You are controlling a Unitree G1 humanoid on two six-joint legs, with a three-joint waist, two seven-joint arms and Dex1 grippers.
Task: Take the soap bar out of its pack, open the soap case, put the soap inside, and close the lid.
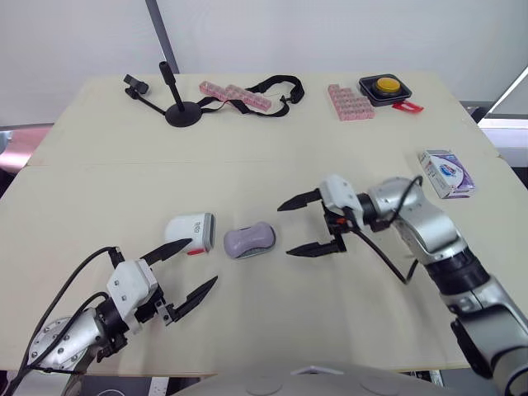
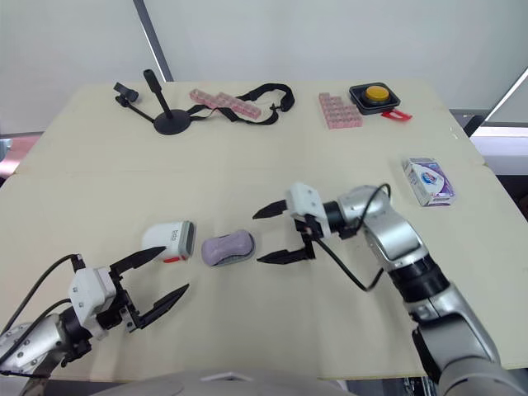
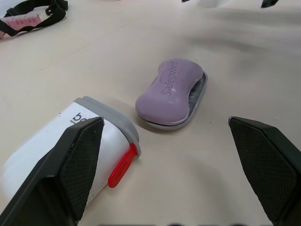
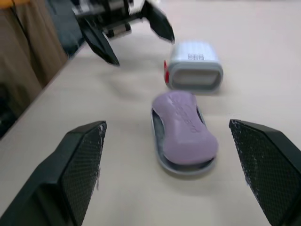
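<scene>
A purple soap bar [image 1: 249,240] lies in the grey bottom tray of the soap case [image 3: 196,95] in the middle of the table. Beside it on the left rests the white case lid [image 1: 190,232] with a grey rim and a red latch [image 3: 119,165]. My right gripper [image 1: 305,223] hovers open just to the right of the soap, fingers pointing at it. Open as well, my left gripper [image 1: 186,271] sits near the front edge, just in front of the lid. The soap's blue-and-white pack [image 1: 446,172] lies at the right edge.
At the back stand a black stand [image 1: 181,110], a black strap [image 1: 276,92], two pink pill organisers [image 1: 235,94] [image 1: 350,102] and a yellow button on a black base [image 1: 385,86]. A black cable loops beside my right arm.
</scene>
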